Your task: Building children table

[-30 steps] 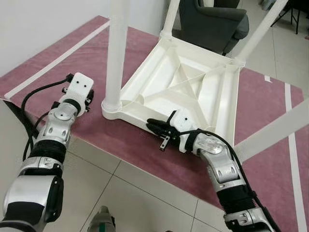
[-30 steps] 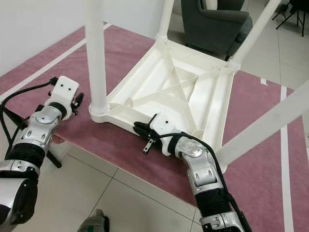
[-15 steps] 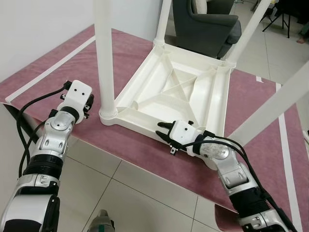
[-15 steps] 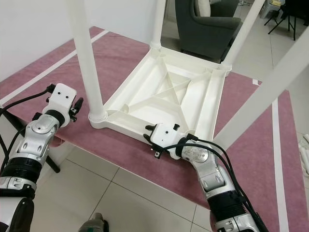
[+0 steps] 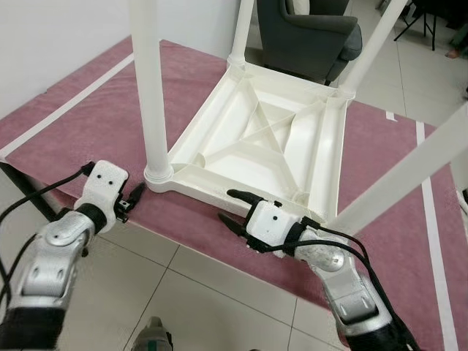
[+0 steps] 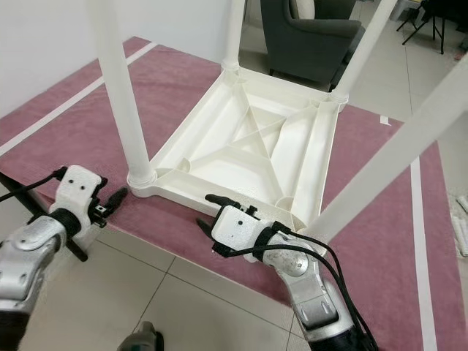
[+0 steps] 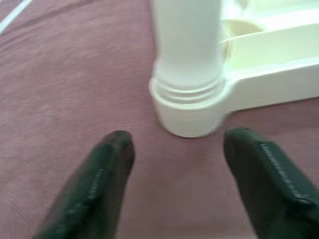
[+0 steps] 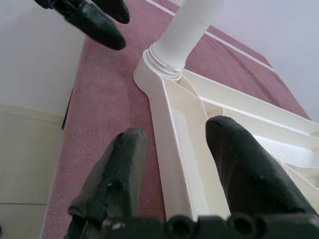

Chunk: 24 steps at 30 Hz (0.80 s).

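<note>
Upturned white children table point(image 5: 267, 142) on maroon rug point(image 5: 88, 124), right pincer point(image 5: 232, 207) spread astride its near rim, left pincer point(image 7: 172, 149) spread facing corner leg point(image 7: 187, 55)

Open left gripper point(image 7: 172, 149) before table leg point(image 7: 187, 59)

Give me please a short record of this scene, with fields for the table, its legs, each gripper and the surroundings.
table: white plastic children's table, upside down on a maroon rug
legs: four white legs pointing up; nearest leg seated in the front-left corner socket
left gripper: left gripper open, low over the rug, aimed at that leg's base, not touching
right gripper: right gripper open, its fingers astride the table's near edge rail
surroundings: dark grey armchair behind the table; tiled floor
</note>
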Available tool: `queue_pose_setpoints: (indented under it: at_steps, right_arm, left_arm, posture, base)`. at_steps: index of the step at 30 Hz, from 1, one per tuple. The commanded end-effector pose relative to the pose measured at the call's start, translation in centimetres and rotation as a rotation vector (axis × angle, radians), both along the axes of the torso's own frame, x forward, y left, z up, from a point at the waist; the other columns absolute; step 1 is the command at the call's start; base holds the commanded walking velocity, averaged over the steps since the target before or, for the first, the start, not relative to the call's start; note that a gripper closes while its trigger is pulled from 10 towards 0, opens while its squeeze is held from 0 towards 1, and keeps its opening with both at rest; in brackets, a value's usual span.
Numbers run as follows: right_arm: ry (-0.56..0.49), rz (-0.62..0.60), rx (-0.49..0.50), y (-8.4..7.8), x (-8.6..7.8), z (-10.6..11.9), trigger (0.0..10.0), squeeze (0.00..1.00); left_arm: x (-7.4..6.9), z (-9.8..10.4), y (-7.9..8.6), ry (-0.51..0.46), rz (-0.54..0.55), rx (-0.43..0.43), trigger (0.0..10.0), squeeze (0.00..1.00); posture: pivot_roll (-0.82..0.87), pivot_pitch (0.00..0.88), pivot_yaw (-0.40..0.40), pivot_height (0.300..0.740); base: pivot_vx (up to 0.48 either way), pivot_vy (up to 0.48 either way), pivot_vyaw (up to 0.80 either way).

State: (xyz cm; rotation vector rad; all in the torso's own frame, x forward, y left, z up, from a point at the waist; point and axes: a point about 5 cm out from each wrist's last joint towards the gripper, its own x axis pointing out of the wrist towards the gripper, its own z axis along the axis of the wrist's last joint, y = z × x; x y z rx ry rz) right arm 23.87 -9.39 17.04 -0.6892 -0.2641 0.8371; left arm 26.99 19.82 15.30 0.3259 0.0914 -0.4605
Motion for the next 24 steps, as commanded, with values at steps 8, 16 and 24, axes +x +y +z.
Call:
queue_pose_setpoints:
  at_steps: [8, 16, 24]
  right_arm:
    - [-0.040, -0.203, 0.022, -3.0, -2.0, -0.6, 10.0, 0.00]
    - [-0.042, -0.646, 0.197, -7.9, -4.8, -2.0, 10.0, 0.00]
    - [-0.006, -0.761, 0.245, -8.6, -7.1, -2.7, 10.0, 0.00]
  left_arm:
    - [-2.0, 1.8, -4.3, -0.033, -0.160, -0.135, 10.0, 1.00]
    - [-1.1, 2.7, -5.7, -0.050, -0.109, -0.215, 10.0, 0.00]
    - [-0.2, 3.0, -5.1, -0.065, 0.005, -0.229, 10.0, 0.00]
  posture:
    - [0.19, 0.042, -0.090, 0.740]
    - [0.14, 0.037, -0.079, 0.740]
    - [0.13, 0.038, -0.076, 0.740]
  base:
    - [0.000, 0.000, 0.00]
    - [0.000, 0.000, 0.00]
    - [0.000, 0.000, 0.00]
